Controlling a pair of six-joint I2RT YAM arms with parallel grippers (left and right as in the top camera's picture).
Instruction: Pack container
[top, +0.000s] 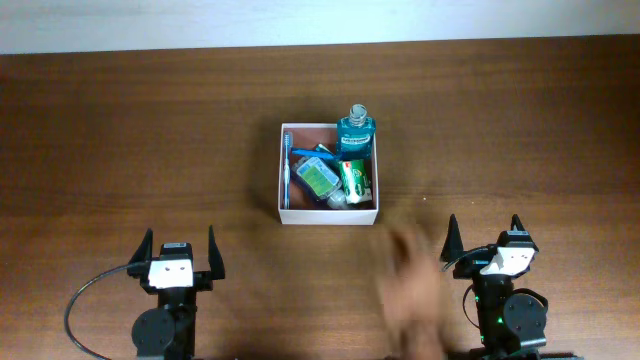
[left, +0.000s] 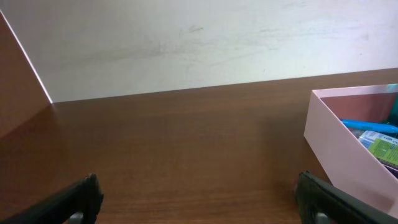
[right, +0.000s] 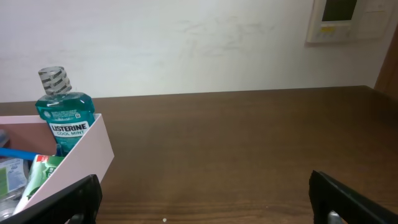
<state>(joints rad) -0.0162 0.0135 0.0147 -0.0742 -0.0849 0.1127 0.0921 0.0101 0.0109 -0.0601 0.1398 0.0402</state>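
The container (top: 282, 205) is a square white box on the wooden table, mid-frame in the overhead view. Inside it stand a teal mouthwash bottle (top: 355, 130), a blue toothbrush (top: 287, 170) along the left wall, a clear bottle with a green label (top: 320, 177) and a green tube (top: 354, 178). My left gripper (top: 179, 250) sits open near the front edge, left of the box, nothing between its fingers. My right gripper (top: 484, 236) is open too, front right of the box. The box wall (left: 336, 146) shows at the right of the left wrist view; the mouthwash bottle (right: 62, 118) and box corner (right: 81, 155) show at left in the right wrist view.
A blurred human hand (top: 415, 290) reaches over the table's front edge, just left of my right arm. A pale wall (right: 186, 43) with a small panel (right: 345, 18) stands behind the table.
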